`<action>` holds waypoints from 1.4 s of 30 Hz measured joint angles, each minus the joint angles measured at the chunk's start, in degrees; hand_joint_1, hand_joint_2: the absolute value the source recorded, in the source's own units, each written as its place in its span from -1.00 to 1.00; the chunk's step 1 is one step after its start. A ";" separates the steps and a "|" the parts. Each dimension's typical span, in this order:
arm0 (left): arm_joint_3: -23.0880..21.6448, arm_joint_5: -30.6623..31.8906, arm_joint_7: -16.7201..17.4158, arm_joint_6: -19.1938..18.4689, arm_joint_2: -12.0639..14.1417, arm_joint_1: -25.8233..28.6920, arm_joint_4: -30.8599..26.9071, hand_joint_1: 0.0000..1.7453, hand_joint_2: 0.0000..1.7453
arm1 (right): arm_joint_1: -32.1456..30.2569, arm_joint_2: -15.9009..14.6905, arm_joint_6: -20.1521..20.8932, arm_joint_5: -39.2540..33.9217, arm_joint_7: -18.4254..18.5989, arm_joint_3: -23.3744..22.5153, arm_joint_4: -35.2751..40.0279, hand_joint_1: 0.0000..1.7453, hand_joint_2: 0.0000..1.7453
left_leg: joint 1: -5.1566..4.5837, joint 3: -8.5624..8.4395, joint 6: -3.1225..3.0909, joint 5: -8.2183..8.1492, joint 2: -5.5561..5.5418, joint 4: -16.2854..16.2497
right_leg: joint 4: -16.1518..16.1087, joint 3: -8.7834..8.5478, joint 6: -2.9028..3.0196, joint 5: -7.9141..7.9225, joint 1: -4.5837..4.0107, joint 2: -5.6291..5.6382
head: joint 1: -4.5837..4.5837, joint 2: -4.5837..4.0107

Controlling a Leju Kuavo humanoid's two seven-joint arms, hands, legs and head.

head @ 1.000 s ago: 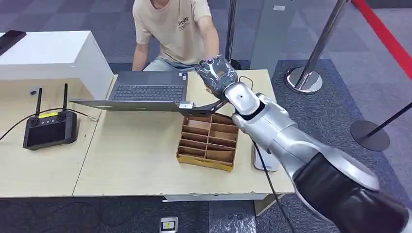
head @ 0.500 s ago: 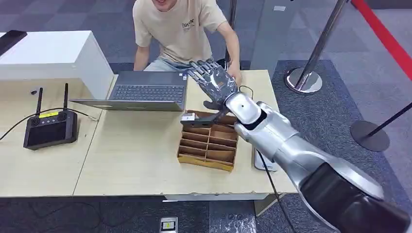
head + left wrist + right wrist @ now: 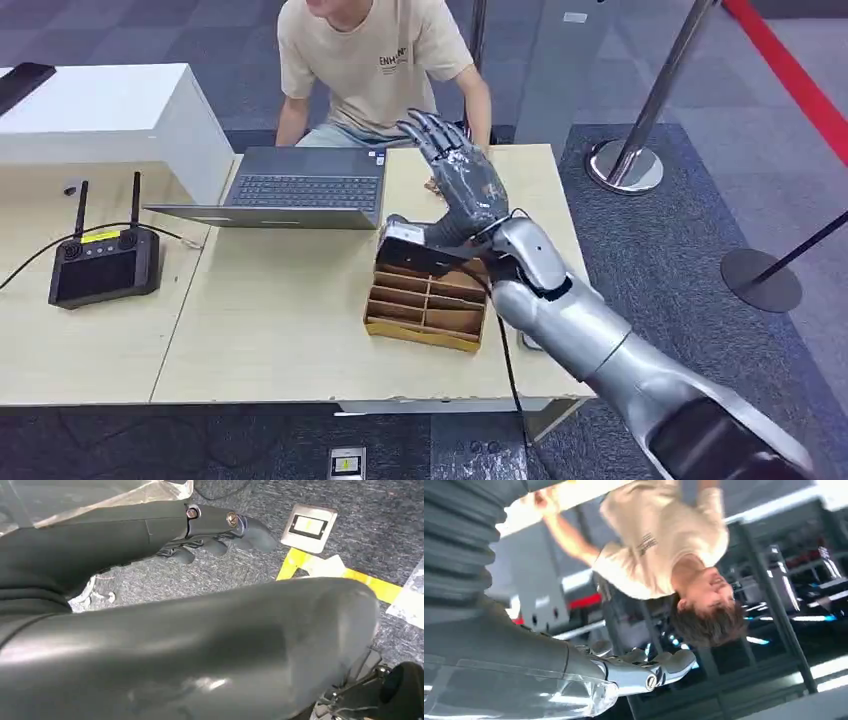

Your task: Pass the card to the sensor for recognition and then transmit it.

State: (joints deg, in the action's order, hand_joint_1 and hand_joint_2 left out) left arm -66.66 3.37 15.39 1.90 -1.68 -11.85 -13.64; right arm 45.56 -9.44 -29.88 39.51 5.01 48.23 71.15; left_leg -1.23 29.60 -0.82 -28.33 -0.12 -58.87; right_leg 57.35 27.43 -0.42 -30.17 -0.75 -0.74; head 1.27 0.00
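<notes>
Silver right robot hand (image 3: 462, 185) is raised over the cardboard organizer (image 3: 428, 298), fingers spread, holding nothing; no card visible. Person (image 3: 385, 60) sits just beyond across the tabletop (image 3: 280, 310). Left robot hand (image 3: 210, 535) hangs low, fingers extended, empty.

The right hand (image 3: 462, 180) opened from a curl, its fingers spreading upward, and the arm drew back toward the robot, over the box (image 3: 428, 296). The person (image 3: 378, 62) beyond the hand straightened up and pulled their arm back.
</notes>
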 joint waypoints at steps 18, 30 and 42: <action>1.86 -2.01 -0.09 1.79 0.50 0.84 0.02 -1.00 -1.00 | -10.63 -5.46 5.62 -3.01 -0.66 -6.64 17.41 -1.00 1.00 | -0.01 0.00 0.00 0.00 0.01 0.00 | -0.01 -0.02 0.00 0.00 0.00 0.00 | 0.00 0.00; 2.91 -2.16 0.15 2.23 0.55 0.91 0.02 -1.00 -1.00 | -12.66 -7.86 7.04 4.95 2.05 -7.21 18.57 -1.00 1.00 | -0.01 0.01 0.00 0.00 0.00 0.00 | -0.01 -0.02 0.00 0.00 0.00 0.00 | 0.00 0.00; 3.21 -2.43 0.46 2.43 0.55 0.91 0.02 -1.00 -1.00 | -12.67 -8.61 7.37 6.65 2.18 -6.73 18.33 -0.74 1.00 | -0.01 0.01 0.00 0.00 0.00 0.01 | -0.01 -0.02 0.00 0.00 0.00 0.00 | 0.00 0.00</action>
State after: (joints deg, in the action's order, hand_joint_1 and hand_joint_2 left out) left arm -63.45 0.94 15.85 4.33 -1.14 -10.94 -13.62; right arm 32.88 -18.05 -22.51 46.16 7.19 41.51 89.48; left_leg -1.24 29.61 -0.82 -28.33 -0.12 -58.87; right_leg 57.35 27.41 -0.42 -30.17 -0.74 -0.74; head 1.27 0.00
